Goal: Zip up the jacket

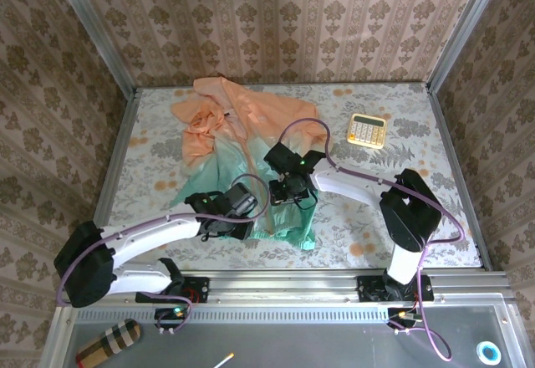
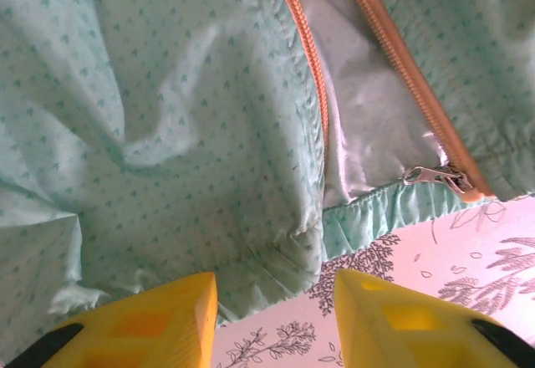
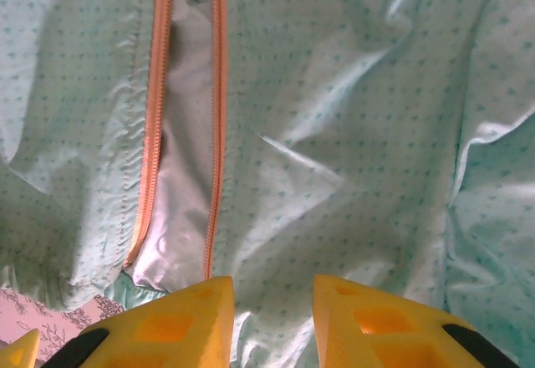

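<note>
jacket: lies crumpled on table, mint hem toward arm bases | left gripper: parted, empty, over hem edge near zipper slider | right gripper: parted, empty, over mint fabric beside unzipped zipper teeth

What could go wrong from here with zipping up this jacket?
The zipper tracks lie apart at the bottom, with the slider on one side only, so mating them may fail. The jacket is loose and wrinkled; the left gripper might pinch fabric instead.
</note>
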Controlling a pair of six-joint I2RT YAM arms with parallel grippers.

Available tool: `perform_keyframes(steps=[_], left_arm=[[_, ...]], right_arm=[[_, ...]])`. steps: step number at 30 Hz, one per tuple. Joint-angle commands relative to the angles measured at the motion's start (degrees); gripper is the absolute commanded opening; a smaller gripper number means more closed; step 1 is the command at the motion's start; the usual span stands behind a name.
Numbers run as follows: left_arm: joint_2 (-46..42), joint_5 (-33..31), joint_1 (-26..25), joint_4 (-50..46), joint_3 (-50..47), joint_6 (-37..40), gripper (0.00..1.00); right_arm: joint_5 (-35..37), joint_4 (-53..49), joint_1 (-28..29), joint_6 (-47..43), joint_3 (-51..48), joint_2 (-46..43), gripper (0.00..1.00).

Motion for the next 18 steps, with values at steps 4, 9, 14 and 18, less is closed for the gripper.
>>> perform_keyframes(steps=[4, 9, 14, 18], left_arm=[[1.61, -1.59, -0.98, 4.88, -1.32, -0.23, 0.44], [3.11, -0.52, -2.49, 9.35, -3.11, -0.58, 0.45], [5.29, -1.57, -2.76, 11.09, -5.39, -2.27, 0.45], [4.21, -3.08, -2.73, 9.85, -5.47, -2.37, 0.18]], right_arm=[[-0.53, 0.43, 0.23, 1.45, -0.43, -0.48, 0.27], [-0.71, 0.46, 0.27, 1.60, -1.45, -0.09, 0.26], [-1.30, 2.24, 0.31, 2.80, -3.54, -0.18, 0.26], [-1.45, 2.56, 0.32, 2.77, -4.12, 0.53, 0.26]])
